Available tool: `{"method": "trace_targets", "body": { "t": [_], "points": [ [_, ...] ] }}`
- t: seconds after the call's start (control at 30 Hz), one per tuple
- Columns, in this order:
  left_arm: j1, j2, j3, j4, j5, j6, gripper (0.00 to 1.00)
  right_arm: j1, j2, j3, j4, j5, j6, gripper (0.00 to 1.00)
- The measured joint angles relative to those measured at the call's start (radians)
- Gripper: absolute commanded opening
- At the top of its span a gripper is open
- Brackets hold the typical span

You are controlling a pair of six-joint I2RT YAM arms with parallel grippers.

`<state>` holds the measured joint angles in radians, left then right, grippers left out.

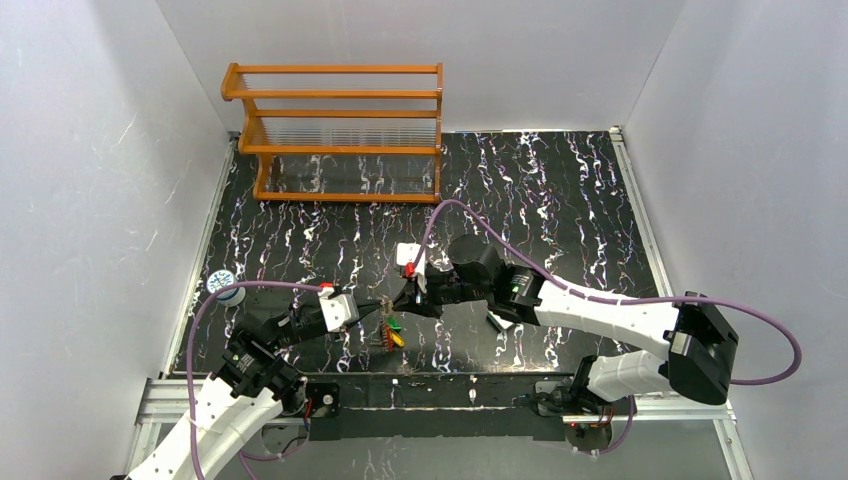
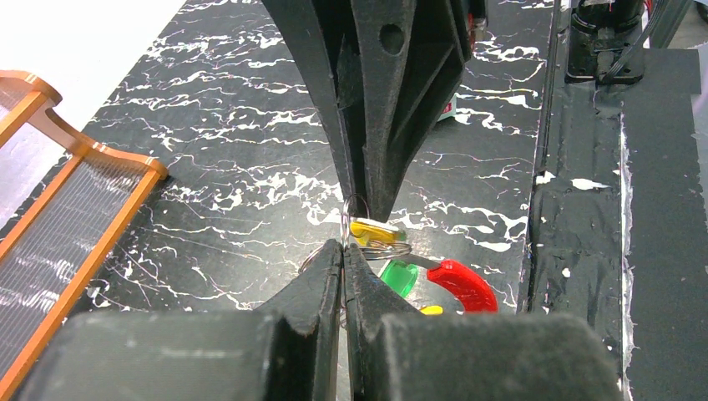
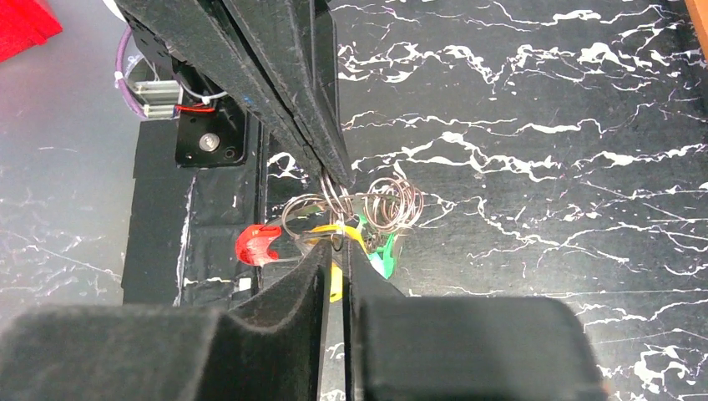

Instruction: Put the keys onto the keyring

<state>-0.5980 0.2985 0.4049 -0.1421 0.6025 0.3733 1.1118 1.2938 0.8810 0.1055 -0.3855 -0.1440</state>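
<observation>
Left tool clenched on thin keyring wire; right tool closing on ring wire above yellow key. Probably light, stiff, slippery; best held by plastic head.

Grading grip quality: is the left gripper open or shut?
Shut: the left gripper's fingers press together without a gap in the left wrist view, pinching a thin wire ring.
</observation>
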Motion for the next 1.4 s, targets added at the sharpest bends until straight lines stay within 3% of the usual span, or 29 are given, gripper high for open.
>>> {"method": "trace_targets", "body": {
  "t": [0.17, 0.77, 1.1, 1.17, 1.27, 1.4],
  "points": [
    [0.0, 0.001, 0.0, 0.0, 0.001, 0.0, 0.0, 0.0, 0.0, 0.0, -0.002, 0.02, 0.007, 0.01],
    [0.0, 0.008, 0.0, -0.001, 0.001, 0.0, 0.0, -0.004, 0.009, 0.0, -0.019, 0.046, 0.01, 0.01],
    [0.0, 0.013, -0.004, -0.005, 0.0, 0.0, 0.0, -0.005, 0.091, 0.052, -0.056, 0.042, 0.009, 0.01],
    [0.0, 0.014, -0.004, -0.005, 0.001, 0.0, 0.0, -0.005, 0.093, 0.052, -0.056, 0.042, 0.008, 0.11],
    [0.0, 0.014, -0.004, -0.005, 0.002, 0.0, 0.0, -0.005, 0.09, 0.052, -0.055, 0.044, 0.002, 0.36],
    [0.0, 0.014, -0.004, 0.001, 0.008, 0.0, 0.0, -0.006, 0.042, 0.011, -0.031, 0.047, -0.017, 0.41]
  ]
}}
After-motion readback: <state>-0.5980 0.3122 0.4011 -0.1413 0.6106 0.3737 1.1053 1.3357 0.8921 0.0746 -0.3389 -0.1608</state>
